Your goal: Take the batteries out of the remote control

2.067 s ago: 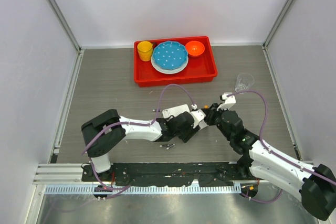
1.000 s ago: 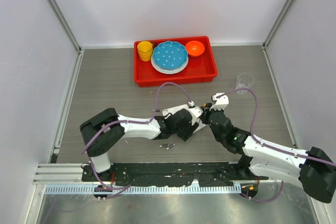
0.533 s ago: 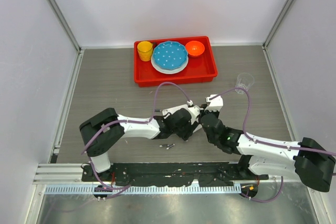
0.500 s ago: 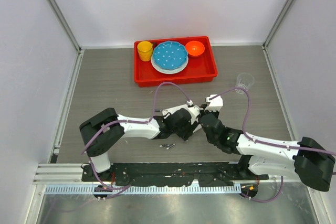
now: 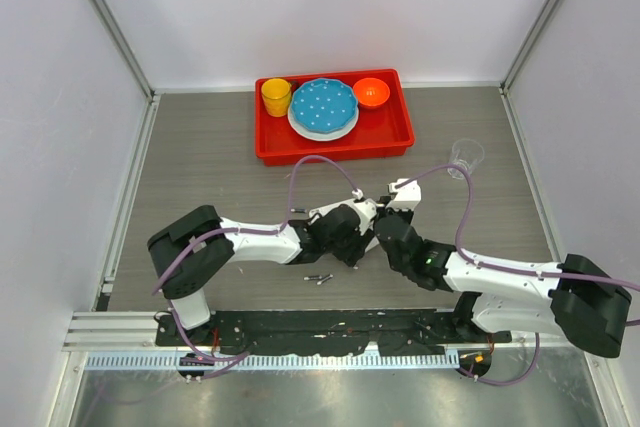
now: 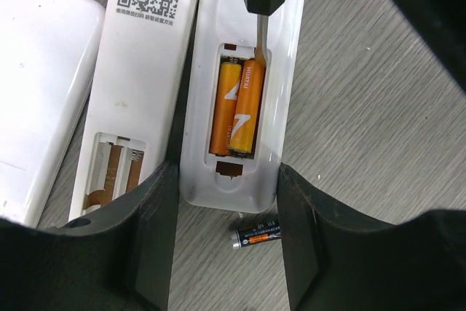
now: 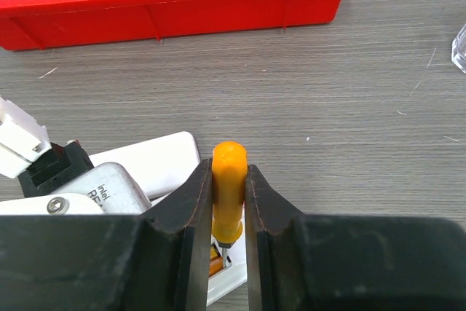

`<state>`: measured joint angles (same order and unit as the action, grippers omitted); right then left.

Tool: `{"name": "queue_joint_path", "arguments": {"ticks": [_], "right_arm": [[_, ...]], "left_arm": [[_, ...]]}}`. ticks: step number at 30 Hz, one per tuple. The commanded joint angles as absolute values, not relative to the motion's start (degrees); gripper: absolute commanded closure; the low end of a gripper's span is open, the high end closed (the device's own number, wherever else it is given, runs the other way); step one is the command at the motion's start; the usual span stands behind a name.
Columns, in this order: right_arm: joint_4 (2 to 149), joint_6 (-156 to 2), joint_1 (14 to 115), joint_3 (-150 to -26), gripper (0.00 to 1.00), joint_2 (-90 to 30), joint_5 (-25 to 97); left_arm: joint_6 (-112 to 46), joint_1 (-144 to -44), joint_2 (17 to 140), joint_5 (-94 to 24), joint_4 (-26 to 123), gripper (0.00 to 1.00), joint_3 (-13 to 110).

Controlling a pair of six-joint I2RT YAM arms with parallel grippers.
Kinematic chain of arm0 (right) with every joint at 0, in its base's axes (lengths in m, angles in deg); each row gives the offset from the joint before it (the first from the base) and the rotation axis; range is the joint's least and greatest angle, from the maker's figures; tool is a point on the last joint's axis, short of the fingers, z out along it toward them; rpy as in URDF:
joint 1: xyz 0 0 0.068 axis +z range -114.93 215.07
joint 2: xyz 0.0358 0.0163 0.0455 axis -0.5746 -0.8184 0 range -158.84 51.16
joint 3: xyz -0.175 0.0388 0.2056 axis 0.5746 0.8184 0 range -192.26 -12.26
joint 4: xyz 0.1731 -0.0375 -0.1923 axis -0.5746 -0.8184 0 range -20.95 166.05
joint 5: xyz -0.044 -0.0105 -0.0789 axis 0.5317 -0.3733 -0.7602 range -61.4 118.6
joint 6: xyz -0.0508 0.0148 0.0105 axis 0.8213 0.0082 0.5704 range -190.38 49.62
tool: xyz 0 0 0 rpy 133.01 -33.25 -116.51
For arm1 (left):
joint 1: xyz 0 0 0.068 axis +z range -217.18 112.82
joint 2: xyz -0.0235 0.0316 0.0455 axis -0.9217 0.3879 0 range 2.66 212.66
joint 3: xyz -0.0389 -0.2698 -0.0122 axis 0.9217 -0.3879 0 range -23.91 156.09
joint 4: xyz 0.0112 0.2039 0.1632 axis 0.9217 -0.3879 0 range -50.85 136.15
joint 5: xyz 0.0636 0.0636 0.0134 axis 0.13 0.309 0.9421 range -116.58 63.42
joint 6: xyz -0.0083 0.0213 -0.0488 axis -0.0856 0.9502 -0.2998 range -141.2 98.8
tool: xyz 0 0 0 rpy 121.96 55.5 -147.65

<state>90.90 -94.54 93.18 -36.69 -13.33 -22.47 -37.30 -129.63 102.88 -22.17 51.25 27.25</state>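
At right gripper [image 7: 229, 189]: clenched on the yellow-orange handle of the screwdriver [image 7: 229, 162], fingers pressing it from both sides; blade pointing down into the open compartment of the remote control [image 6: 287, 49].

At left gripper [image 6: 227, 193]: grasping the remote control, one finger against each long side of the white body.

In the compartment: two orange batteries [image 6: 237, 111] lying side by side; screwdriver blade meeting the end of one of them; cannot tell whether that battery is lifted.

Just off the remote's end, between the left fingers [image 6: 145, 245]: one dark battery [image 6: 257, 235] lying flat on the table [image 5: 200, 167].

Beside the remote, touching or nearly so: second white remote body [image 6: 145, 71] with a QR label, springs showing in its compartment; past that, a plain white piece [image 6: 36, 85].

From above: both grippers meeting at table centre; loose batteries [image 5: 323, 280] just near of the left gripper.

Far centre: red tray [image 5: 400, 137] holding yellow cup [image 5: 276, 97], blue plate [image 5: 324, 105], orange bowl [image 5: 371, 92].

Right of the tray, apart: clear cup [image 5: 464, 156].
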Motion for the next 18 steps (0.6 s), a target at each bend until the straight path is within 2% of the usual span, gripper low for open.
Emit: {"name": "queue_joint_path", "arguments": {"ticks": [1,9,14,18], "right_arm": [[88.0,-97.4,96.0,-35.1,0.99,-14.9,-6.9],[90.9,-105.7,91.9,-31.2,0.99,-7.4,0.5],[94.5,-110.4,83.5,-27.5,0.99,-3.2,11.2],[93.0,-109.8,81.9,-27.6,0.99,-0.3,11.0]], "left_arm": [[-33.4,-130.3,102.8,-24.6,51.6,1.0,27.2],[-33.8,-130.0,103.2,-24.8,51.2,1.0,27.3],[-33.9,-129.9,103.1,-24.7,51.1,1.0,27.4],[-33.9,-129.8,103.2,-24.6,51.1,1.0,27.3]]}}
